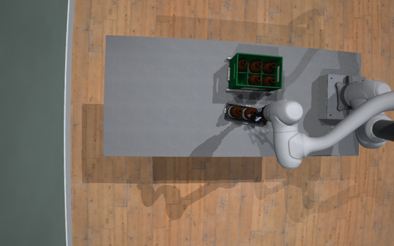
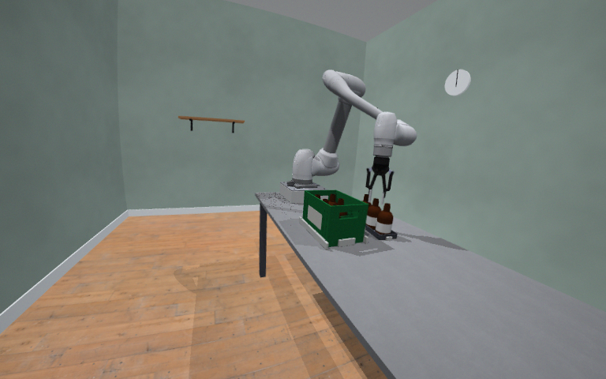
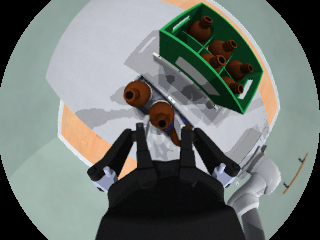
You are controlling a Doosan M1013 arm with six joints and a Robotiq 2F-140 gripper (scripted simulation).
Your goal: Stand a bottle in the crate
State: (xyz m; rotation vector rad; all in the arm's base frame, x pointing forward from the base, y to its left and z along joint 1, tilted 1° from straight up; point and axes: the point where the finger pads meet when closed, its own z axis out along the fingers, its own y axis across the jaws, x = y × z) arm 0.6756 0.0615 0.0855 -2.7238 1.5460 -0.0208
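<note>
A green crate (image 1: 257, 73) stands on the grey table with five brown bottles in it; its front-left cell (image 1: 242, 78) is empty. A dark tray (image 1: 245, 114) in front of the crate carries three upright brown bottles. Two of them (image 1: 235, 111) (image 1: 250, 113) show plainly, and the third, at the tray's end nearest the arm, is mostly hidden under my gripper (image 1: 257, 117). In the wrist view this third bottle (image 3: 175, 138) is partly hidden behind my right finger. My gripper (image 2: 379, 191) points straight down, partly open, with its fingertips at about the height of that bottle's top and holding nothing.
The arm's base block (image 1: 331, 98) sits at the table's right end. The crate (image 2: 334, 216) stands close beside the tray (image 2: 377, 234). A wall shelf (image 2: 211, 119) and a wall clock (image 2: 457, 82) are far from the table.
</note>
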